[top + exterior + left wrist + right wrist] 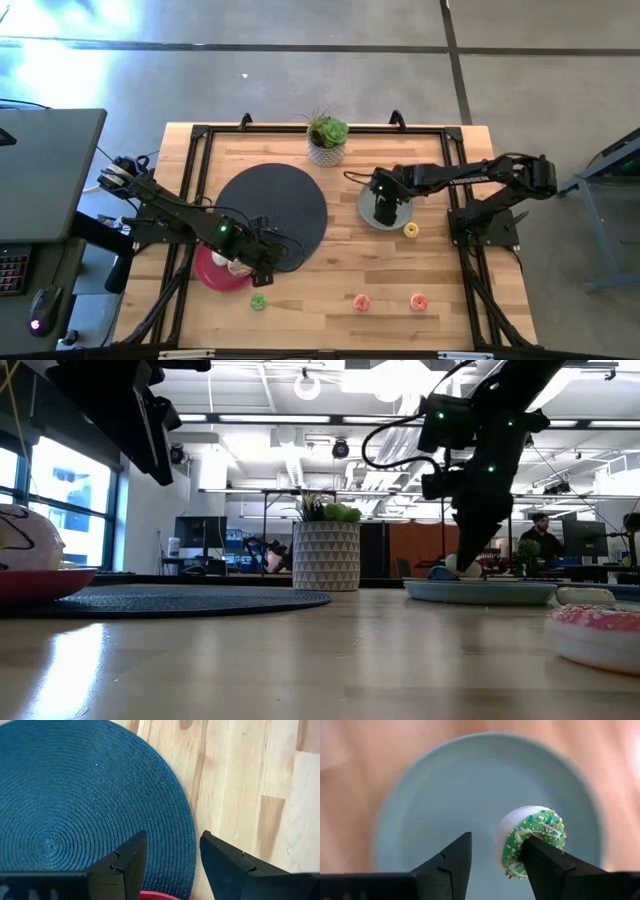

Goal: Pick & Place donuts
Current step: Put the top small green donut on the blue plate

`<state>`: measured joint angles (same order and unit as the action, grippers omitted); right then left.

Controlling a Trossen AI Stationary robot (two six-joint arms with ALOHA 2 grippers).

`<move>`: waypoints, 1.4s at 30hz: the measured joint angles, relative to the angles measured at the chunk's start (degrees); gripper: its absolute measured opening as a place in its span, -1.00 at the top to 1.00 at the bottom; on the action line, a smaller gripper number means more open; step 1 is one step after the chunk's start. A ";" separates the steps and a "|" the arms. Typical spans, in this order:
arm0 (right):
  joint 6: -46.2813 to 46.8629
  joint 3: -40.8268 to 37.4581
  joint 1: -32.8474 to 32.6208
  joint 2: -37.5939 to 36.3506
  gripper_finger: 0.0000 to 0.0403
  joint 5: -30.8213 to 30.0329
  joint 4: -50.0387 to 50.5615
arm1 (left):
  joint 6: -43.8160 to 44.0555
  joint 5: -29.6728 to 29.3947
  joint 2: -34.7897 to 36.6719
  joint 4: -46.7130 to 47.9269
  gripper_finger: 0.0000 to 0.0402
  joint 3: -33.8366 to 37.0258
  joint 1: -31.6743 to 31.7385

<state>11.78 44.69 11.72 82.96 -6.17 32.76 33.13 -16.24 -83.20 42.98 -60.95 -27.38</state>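
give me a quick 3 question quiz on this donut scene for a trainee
1. True or false: the left gripper holds a donut.
2. The green-sprinkled donut lies on which plate? A) pink plate B) grey-green plate C) dark mat
3. Fill in: the yellow mini lies on the ____ beside the grey-green plate.

Key:
1. False: its fingers are open and empty, above the dark mat and pink plate.
2. B, under the right gripper, which is open.
3. table
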 joint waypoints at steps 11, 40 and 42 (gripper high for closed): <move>-12.80 0.02 -1.27 0.00 0.21 7.56 -1.58 | -3.36 -13.82 0.00 -6.63 0.13 0.00 0.04; -16.78 0.09 -4.22 -0.12 0.21 3.14 -4.78 | -13.39 -0.31 -41.64 -79.30 0.13 -11.60 28.30; -16.80 0.13 -4.24 -0.15 0.21 4.32 -5.72 | -13.58 0.98 -43.30 -78.06 0.13 -15.40 28.43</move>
<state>-5.02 44.82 7.49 82.81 -1.85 27.04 19.55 -15.26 -126.49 -35.07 -76.35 1.05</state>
